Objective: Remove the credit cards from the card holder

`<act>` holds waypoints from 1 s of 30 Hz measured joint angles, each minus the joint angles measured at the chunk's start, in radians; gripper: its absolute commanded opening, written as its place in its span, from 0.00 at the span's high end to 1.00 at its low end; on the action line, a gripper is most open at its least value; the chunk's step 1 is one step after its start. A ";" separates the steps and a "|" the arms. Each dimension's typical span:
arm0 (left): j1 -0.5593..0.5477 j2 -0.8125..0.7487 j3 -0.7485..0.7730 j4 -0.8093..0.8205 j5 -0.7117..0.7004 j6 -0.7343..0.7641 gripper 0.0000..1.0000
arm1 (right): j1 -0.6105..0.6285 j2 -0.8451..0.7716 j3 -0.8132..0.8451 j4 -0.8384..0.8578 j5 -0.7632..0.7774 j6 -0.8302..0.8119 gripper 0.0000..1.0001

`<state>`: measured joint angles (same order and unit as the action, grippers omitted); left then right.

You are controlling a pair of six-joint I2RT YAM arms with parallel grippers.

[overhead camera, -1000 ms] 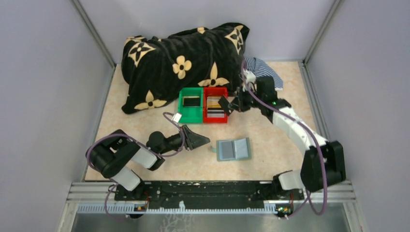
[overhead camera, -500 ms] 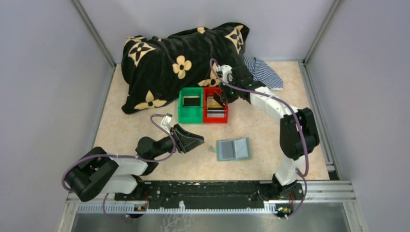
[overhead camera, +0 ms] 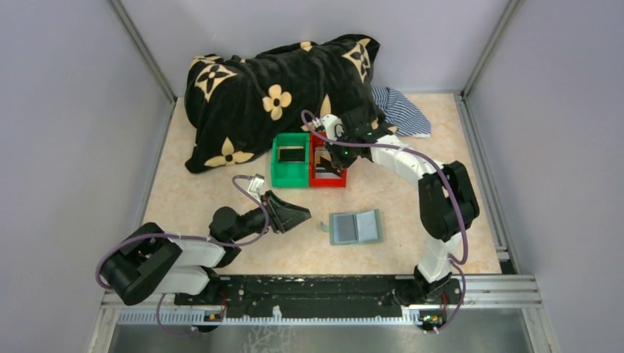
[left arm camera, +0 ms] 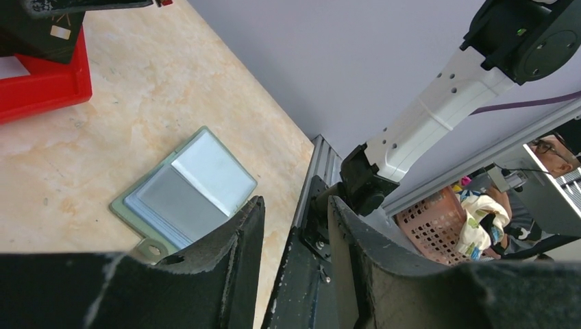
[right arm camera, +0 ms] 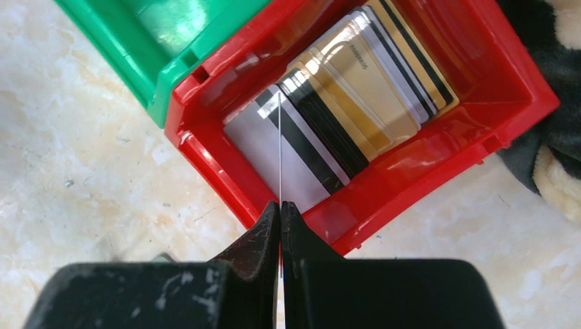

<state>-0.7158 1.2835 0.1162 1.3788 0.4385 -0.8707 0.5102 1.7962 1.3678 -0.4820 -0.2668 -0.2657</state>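
Observation:
The card holder [overhead camera: 355, 227] lies open and flat on the table, blue-grey inside up; it also shows in the left wrist view [left arm camera: 185, 190]. My right gripper [overhead camera: 329, 156] hovers over the red bin [overhead camera: 341, 179], shut on a credit card seen edge-on as a thin white line [right arm camera: 279, 147]. Several credit cards [right arm camera: 342, 103], tan-gold, silver and black-striped, lie stacked in the red bin [right arm camera: 438, 154]. My left gripper [overhead camera: 294, 214] is open and empty, well above the table just left of the card holder.
A green bin [overhead camera: 290, 177] with a dark card inside [overhead camera: 292, 154] stands against the red bin's left side. A black blanket with cream flowers [overhead camera: 272, 95] lies behind the bins. A striped cloth [overhead camera: 401, 110] lies at the back right.
My right arm came down lower over the red bin, carrying the card. My left arm pulled back slightly to the left. The card holder has not moved.

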 measured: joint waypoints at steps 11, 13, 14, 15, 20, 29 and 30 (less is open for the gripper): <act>0.005 0.053 -0.031 0.086 -0.002 -0.031 0.57 | -0.016 0.126 0.087 -0.041 -0.147 -0.076 1.00; 0.005 0.032 -0.033 0.078 -0.003 -0.027 0.58 | -0.016 0.140 0.092 -0.043 -0.146 -0.083 1.00; 0.005 0.018 -0.033 0.071 -0.005 -0.024 0.58 | -0.016 0.150 0.102 -0.047 -0.143 -0.085 1.00; 0.005 0.002 -0.033 0.061 -0.006 -0.019 0.58 | -0.016 0.163 0.122 -0.058 -0.137 -0.088 1.00; 0.006 -0.066 -0.032 -0.013 -0.017 0.011 0.58 | -0.016 0.210 0.183 -0.079 -0.105 -0.093 1.00; 0.012 -0.080 -0.032 -0.071 -0.027 0.030 0.59 | -0.014 0.223 0.188 -0.016 -0.006 -0.064 0.56; 0.013 -0.080 -0.032 -0.073 -0.027 0.030 0.59 | -0.014 0.223 0.188 -0.004 0.010 -0.063 0.56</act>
<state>-0.7033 1.2037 0.0837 1.3060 0.4114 -0.8406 0.4957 2.0193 1.5562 -0.4858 -0.2569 -0.3290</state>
